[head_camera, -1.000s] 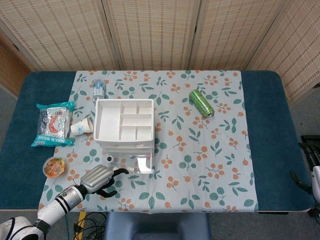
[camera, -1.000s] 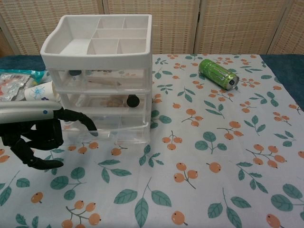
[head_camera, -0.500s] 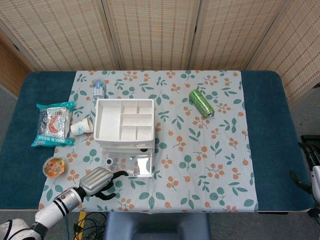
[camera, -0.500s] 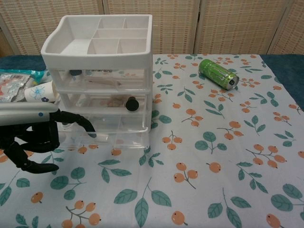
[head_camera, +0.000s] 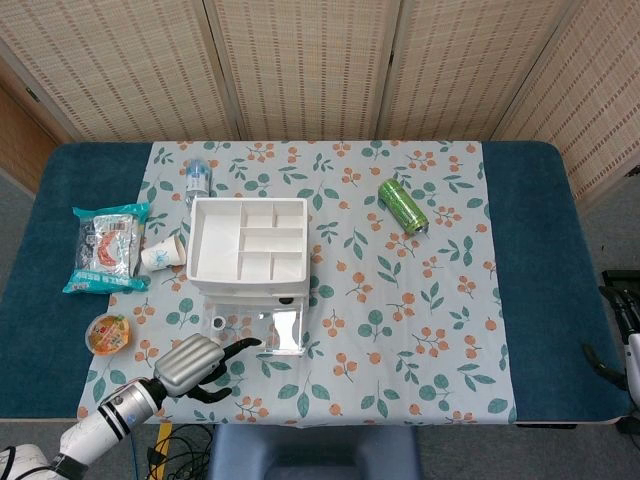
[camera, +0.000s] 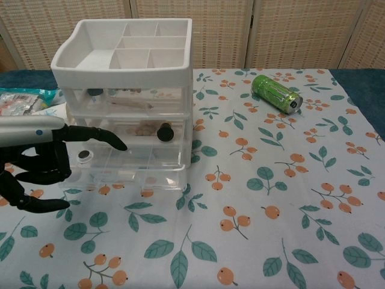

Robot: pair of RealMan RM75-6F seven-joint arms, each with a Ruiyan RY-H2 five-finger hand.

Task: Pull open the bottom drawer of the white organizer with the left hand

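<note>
The white organizer (head_camera: 248,243) (camera: 126,54) stands left of centre on the floral cloth. Its clear bottom drawer (head_camera: 262,330) (camera: 129,173) juts out in front of the two drawers above. My left hand (head_camera: 190,362) (camera: 39,164) is at the drawer's front left. One finger (camera: 108,140) stretches out straight over the drawer's front edge; the others are loosely bent beside it and grip nothing. A small round white object lies in the drawer next to the hand. My right hand (head_camera: 615,335) shows only in part at the table's far right edge.
A green can (head_camera: 403,206) (camera: 277,93) lies to the right of the organizer. A water bottle (head_camera: 197,178), a paper cup (head_camera: 162,255), a snack bag (head_camera: 106,248) and a fruit cup (head_camera: 110,333) sit to its left. The table's front edge is just behind my left hand.
My left hand has risen a little and the bottom drawer has slid further out. The finger that was hooked at the drawer front now lies straight.
</note>
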